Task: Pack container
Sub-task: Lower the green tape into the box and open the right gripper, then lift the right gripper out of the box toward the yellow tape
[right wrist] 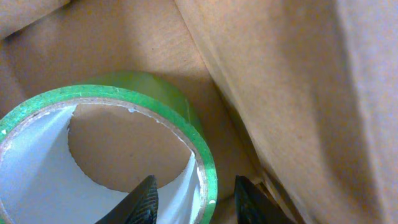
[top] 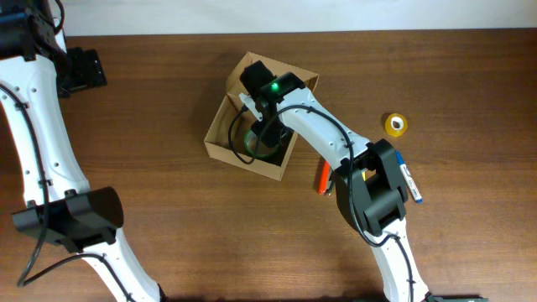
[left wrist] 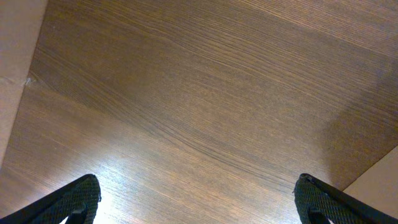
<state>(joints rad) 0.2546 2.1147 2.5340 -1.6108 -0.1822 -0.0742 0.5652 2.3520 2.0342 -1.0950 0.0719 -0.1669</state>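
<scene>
The right tool [right wrist: 198, 194], jaws parted astride the green tape roll [right wrist: 155, 87], reaches inside the box [top: 243, 165], seemingly to deposit it.

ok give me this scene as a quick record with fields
box: open, middle of the table
green tape roll: inside the box
right pincer: straddles the roll's wall, grip unclear
left pincer: open over bare wood
yellow tape roll: on table, right of box
orange pen, blue pen: on table, outside box
</scene>
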